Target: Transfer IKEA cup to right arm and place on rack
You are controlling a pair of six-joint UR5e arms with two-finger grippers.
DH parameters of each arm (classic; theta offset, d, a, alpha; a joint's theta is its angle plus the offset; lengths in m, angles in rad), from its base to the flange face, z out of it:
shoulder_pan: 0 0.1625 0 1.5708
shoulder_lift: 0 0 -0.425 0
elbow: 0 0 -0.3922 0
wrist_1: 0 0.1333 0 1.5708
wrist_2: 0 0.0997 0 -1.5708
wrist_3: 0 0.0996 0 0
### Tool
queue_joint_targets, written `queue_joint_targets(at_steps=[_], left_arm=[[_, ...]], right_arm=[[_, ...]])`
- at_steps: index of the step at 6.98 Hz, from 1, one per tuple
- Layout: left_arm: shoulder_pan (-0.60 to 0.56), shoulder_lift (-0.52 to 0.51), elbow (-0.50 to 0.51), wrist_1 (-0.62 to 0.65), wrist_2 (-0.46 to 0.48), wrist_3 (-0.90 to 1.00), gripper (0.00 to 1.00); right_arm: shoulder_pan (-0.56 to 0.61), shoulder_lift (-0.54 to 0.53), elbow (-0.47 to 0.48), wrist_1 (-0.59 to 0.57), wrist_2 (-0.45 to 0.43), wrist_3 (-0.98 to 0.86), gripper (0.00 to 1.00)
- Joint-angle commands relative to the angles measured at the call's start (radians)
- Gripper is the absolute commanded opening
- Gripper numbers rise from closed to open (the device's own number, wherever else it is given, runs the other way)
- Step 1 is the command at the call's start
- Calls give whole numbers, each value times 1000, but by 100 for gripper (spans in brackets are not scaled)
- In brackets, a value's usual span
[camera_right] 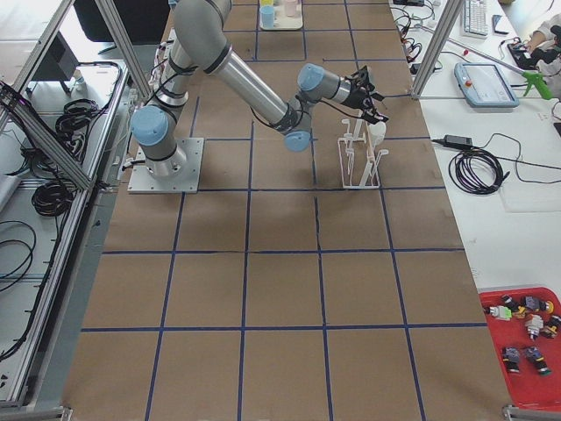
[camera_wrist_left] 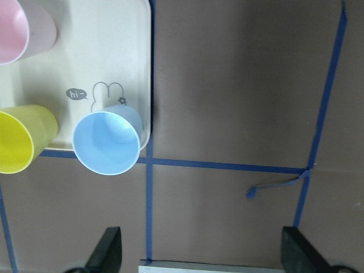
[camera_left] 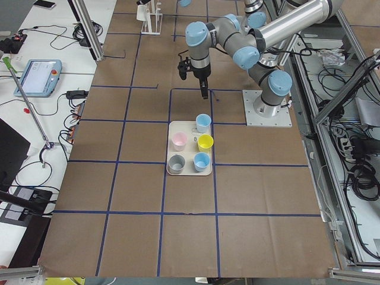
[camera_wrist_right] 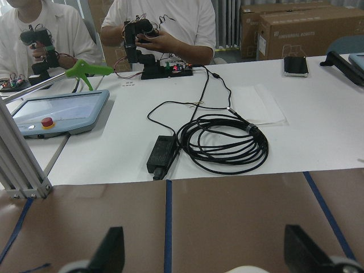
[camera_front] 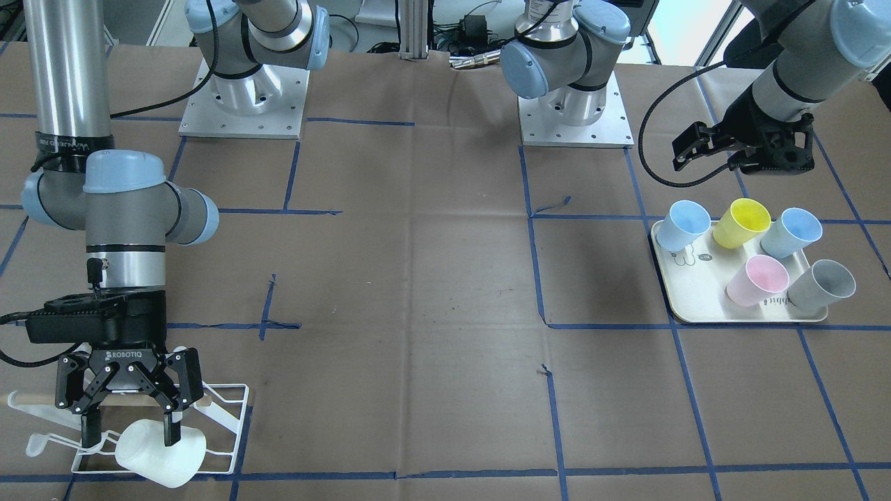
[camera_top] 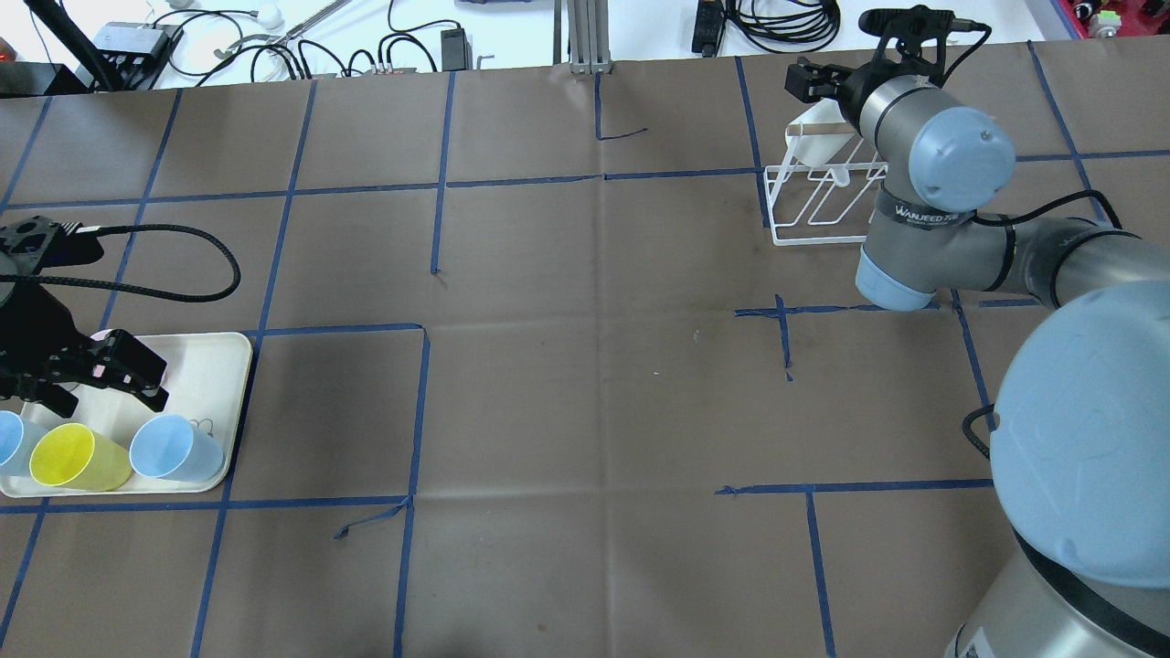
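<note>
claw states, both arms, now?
Left claw: open, empty, beside the tray.
Right claw: open, not gripping, at the white cup by the rack.

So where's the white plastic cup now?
Front-facing view, bottom left: the white plastic cup lies tilted on the white wire rack, under the open right pincer.

The right arm is extended far forward, with the wrist tilted forward. The right gripper points forward and slightly down, well above the table, jaws spread wide. The left arm reaches out to its own side. The left gripper is raised, pointing nearly straight down, jaws likewise spread wide.
</note>
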Motion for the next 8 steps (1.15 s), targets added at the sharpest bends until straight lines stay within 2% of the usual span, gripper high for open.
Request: queue_joint_targets(at_steps=[1, 3, 4, 5, 7, 8], left_arm=[[35, -26, -32, 22, -3, 40, 99], [33, -116, -119, 211, -12, 30, 99], [32, -165, -174, 332, -12, 29, 99], [32, -191, -203, 395, -12, 26, 99], [20, -199, -225, 390, -15, -41, 99], [20, -208, -234, 395, -13, -39, 99]], right_arm=[[30, -111, 5, 184, 3, 2, 100], [131, -185, -4, 290, 1, 29, 100], [183, -208, -8, 304, 3, 32, 100], [245, -211, -8, 304, 4, 82, 100], [357, -211, -8, 303, 14, 257, 100], [369, -211, -10, 289, 121, 334, 100]])
